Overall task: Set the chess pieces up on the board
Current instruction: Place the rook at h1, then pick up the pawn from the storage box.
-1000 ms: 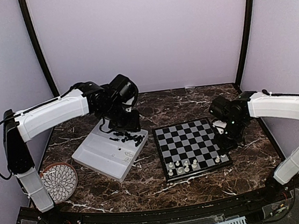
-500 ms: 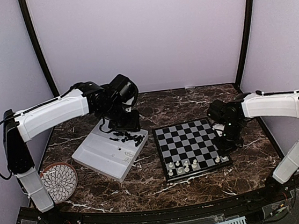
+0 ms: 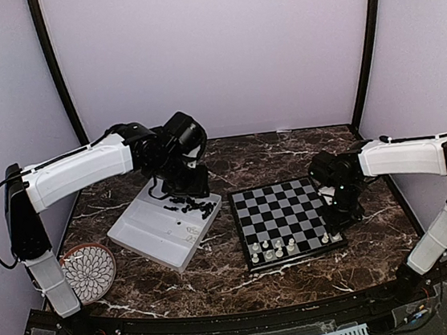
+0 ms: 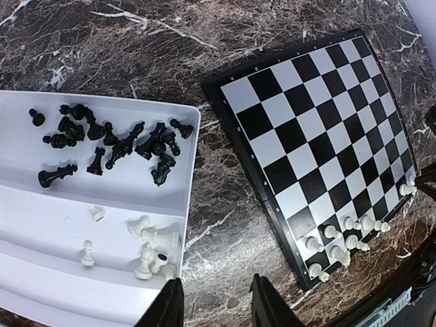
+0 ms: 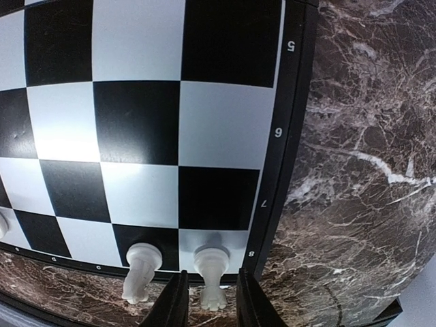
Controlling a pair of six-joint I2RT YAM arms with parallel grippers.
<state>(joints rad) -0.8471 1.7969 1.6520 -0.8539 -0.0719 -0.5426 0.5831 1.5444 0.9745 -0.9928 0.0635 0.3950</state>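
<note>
The board (image 3: pixel 280 205) lies right of centre, with several white chess pieces (image 3: pixel 273 248) along its near edge. My right gripper (image 3: pixel 339 223) is at the board's near right corner. In the right wrist view it (image 5: pixel 210 303) stands open astride a white piece (image 5: pixel 212 269) upright on the corner square, a small gap on each side. Another white piece (image 5: pixel 141 269) stands on the adjacent square. My left gripper (image 4: pixel 216 306) hangs open and empty above the right edge of the tray. Black pieces (image 4: pixel 116 139) and white pieces (image 4: pixel 146 245) lie loose in the tray.
The white divided tray (image 3: pixel 146 229) sits left of the board, under my left arm. A round patterned plate (image 3: pixel 88 272) lies at the near left. Dark marble surrounds the board, and curved walls close in the back and sides.
My right gripper has shifted slightly left at the board's corner and its jaws have parted from the white corner piece. The left arm has not moved.
</note>
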